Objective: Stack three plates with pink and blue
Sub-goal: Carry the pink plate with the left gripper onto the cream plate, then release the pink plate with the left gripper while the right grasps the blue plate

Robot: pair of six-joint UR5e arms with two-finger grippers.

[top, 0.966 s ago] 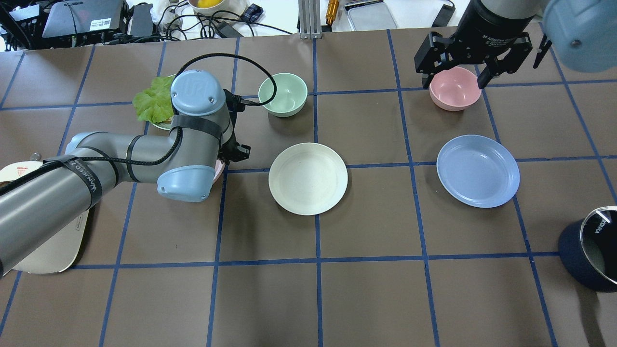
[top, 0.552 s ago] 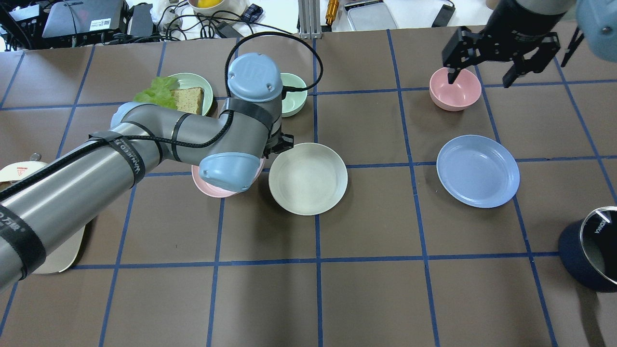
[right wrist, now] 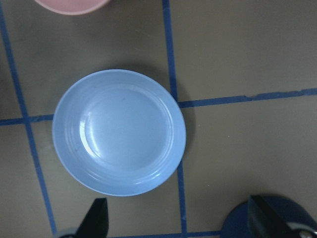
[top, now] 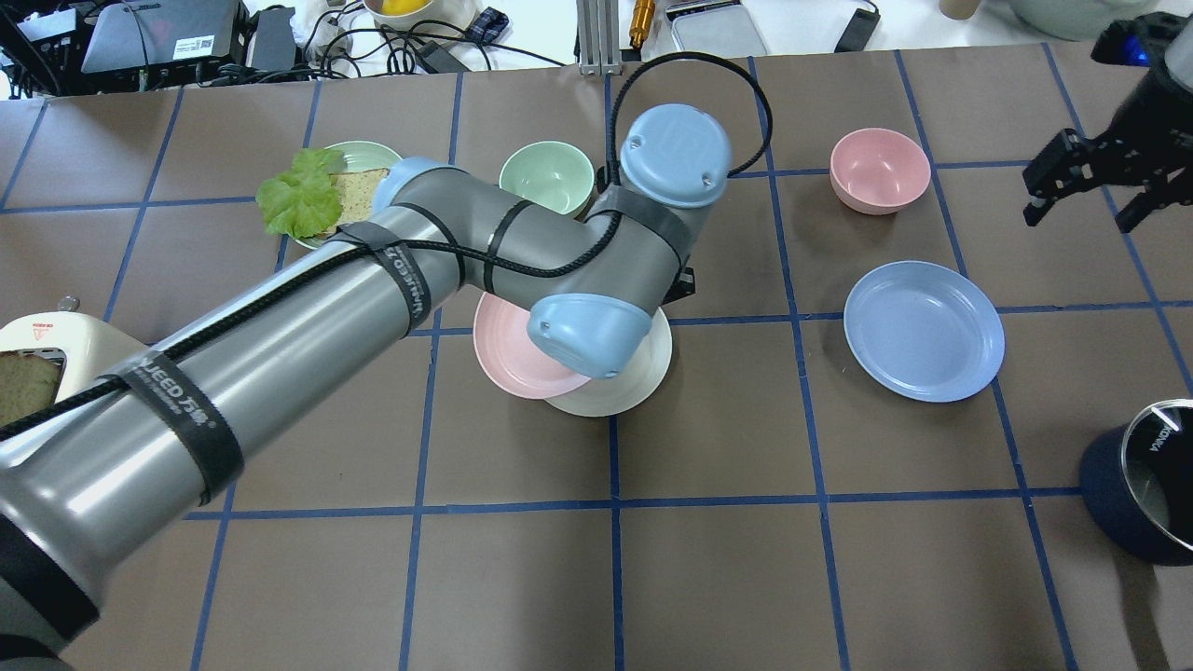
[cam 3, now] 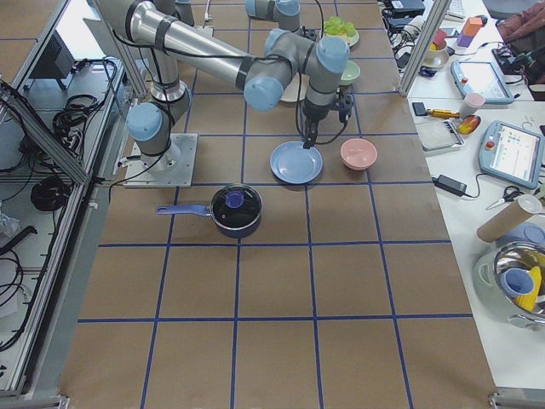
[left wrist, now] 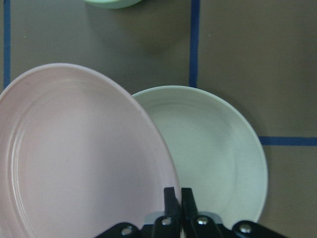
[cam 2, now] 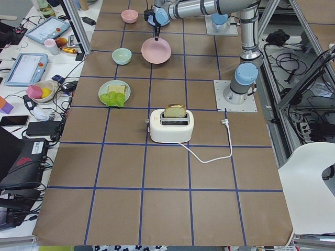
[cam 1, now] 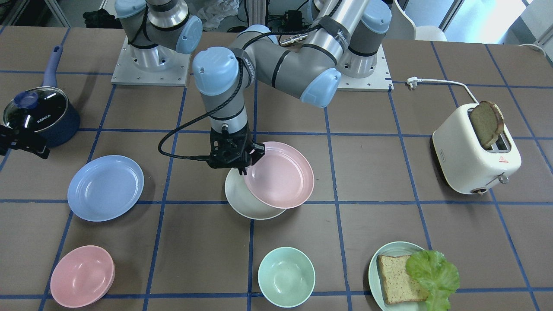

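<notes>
While the left hand (left wrist: 177, 197) pinches the pink plate (cam 1: 283, 175) by its rim, that plate hangs partly over the cream plate (cam 1: 244, 205), which lies on the counter (top: 708, 559). The blue plate (top: 925, 331) lies well apart to the right, near the right hand (top: 1086, 200), whose fingers are spread wide, grasping nothing.

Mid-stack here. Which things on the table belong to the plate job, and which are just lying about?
Job:
- pink plate, held in the left gripper
- cream plate
- blue plate

Lying about:
- pink bowl
- mint bowl
- green plate with bread and lettuce
- toaster
- pot
</notes>
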